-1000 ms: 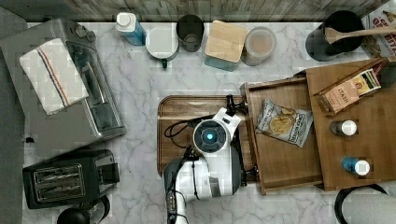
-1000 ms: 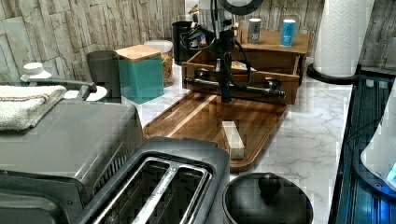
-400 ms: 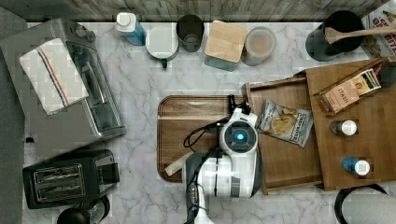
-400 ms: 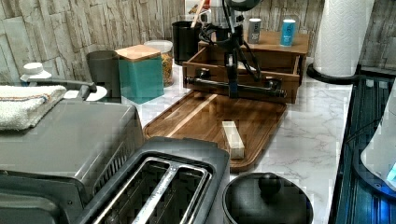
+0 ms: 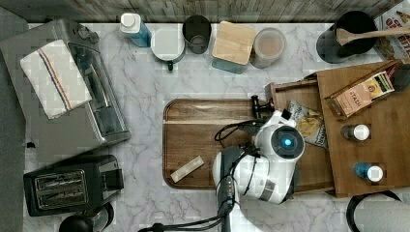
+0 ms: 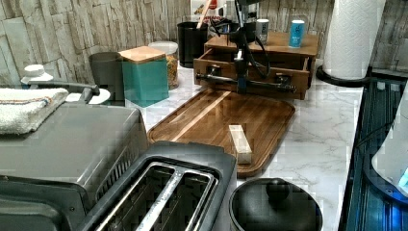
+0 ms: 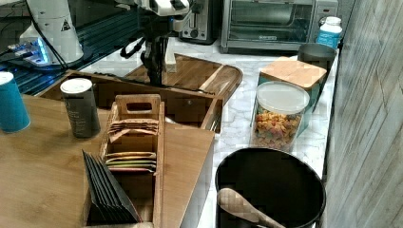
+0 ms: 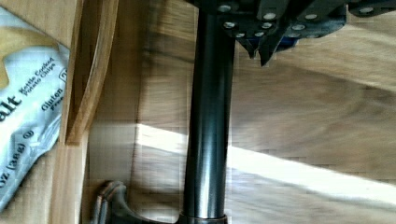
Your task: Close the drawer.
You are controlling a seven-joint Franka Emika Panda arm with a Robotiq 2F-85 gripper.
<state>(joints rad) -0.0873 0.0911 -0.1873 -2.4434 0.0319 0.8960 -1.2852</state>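
Observation:
The drawer (image 5: 290,86) is a shallow brown wooden box sticking a short way out of the wooden cabinet (image 5: 382,145) toward the top view's left. A bag of chips (image 5: 309,126) lies in it. A black bar handle (image 6: 269,85) runs along its front (image 6: 274,74). My gripper (image 6: 239,79) points straight down at the middle of that bar, shut, with its fingertips (image 8: 261,51) beside the bar (image 8: 210,130) on the tray side. In the right view the gripper (image 7: 154,71) stands just beyond the drawer's front wall (image 7: 185,102).
A dark wooden tray (image 5: 193,145) with a pale stick (image 5: 187,168) lies right in front of the drawer. A toaster (image 5: 72,183), a toaster oven (image 5: 63,87), a teal canister (image 5: 234,46) and a black pot (image 5: 345,36) ring the counter. Bottles (image 5: 360,131) stand on the cabinet top.
The drawer has slid toward the top view's right, farther into the cabinet. My arm and gripper have moved the same way with its handle.

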